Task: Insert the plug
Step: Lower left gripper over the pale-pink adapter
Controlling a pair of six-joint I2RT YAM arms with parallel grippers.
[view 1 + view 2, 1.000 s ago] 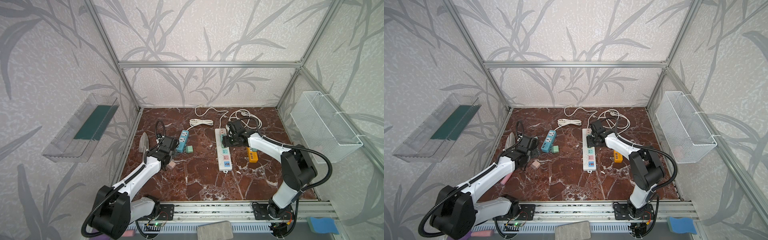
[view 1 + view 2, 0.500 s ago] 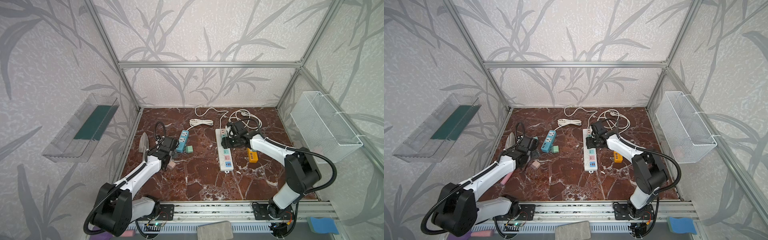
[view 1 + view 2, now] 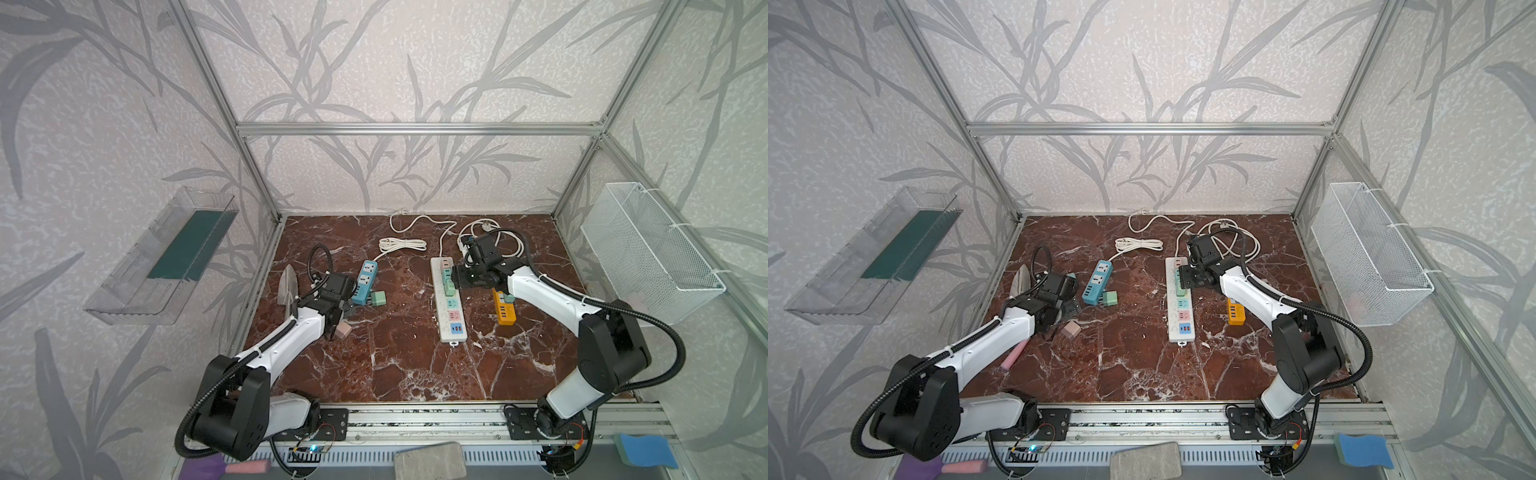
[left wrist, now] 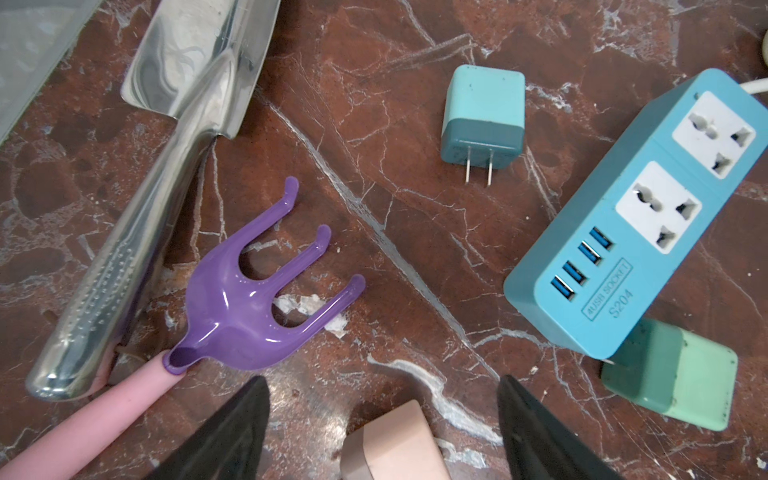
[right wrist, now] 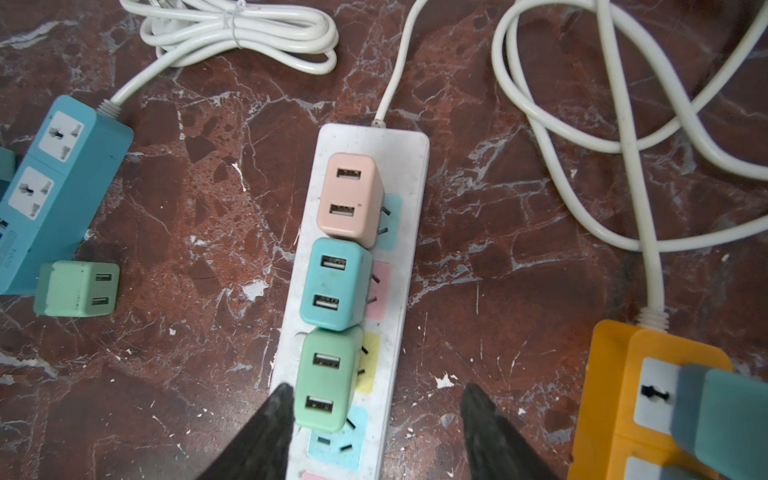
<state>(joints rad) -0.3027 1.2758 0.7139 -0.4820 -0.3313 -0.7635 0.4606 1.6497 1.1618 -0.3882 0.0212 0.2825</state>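
The left gripper (image 4: 380, 382) is hanging low over the desk (image 3: 395, 365), close to its left edge, jaws standing wide apart and gripping nothing. The beige plug (image 4: 392, 444) is lying flat on the marble right between the two fingers (image 4: 232, 432), with a gap showing on each side. Ahead of that claw, a purple rake (image 4: 249, 307) on a pink handle is lying alongside a steel trowel (image 4: 166, 124), and a teal plug (image 4: 482, 116) is resting on its side with both prongs showing. The blue power strip (image 4: 623, 232) is sitting just beyond, both sockets empty, with a loose mint plug (image 4: 673, 382) just at its front end.

Over to the right gripper (image 5: 376, 386): it is hovering above the white power strip (image 5: 409, 174), which is running front to back near the middle of the desk. Jaws are open there too, holding nothing. Three plugs are sitting in that strip in a row: pink plug (image 5: 349, 199) at the back end, blue plug (image 5: 334, 282) next, green plug (image 5: 326, 378) third. The green one is sitting between the open fingers, close against one of them; whether it is touching, I cannot tell. Just right of that strip, the orange power strip (image 5: 611, 374) is lying with a grey-green plug (image 5: 723, 415) standing on it.
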